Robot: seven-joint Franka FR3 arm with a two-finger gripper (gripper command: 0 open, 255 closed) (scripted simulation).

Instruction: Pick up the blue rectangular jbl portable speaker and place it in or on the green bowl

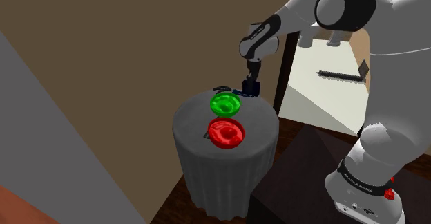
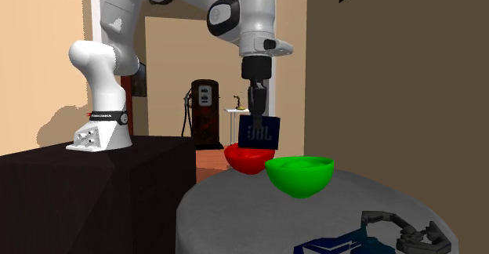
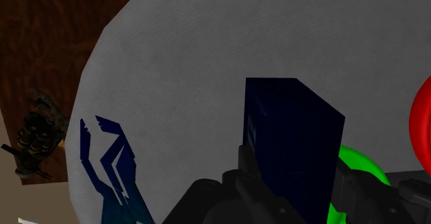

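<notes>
Second exterior view, from its left: the gripper (image 2: 256,117) is clamped on the top of the dark blue speaker (image 2: 260,133), which hangs clear above the round grey table (image 2: 227,205), in front of the red bowl (image 2: 241,160) — and the green bowl (image 2: 300,175) sits lower, just beside it toward that view's right. The coming move likely turns on this offset — a short carry sideways over the green bowl, then a descent.
</notes>
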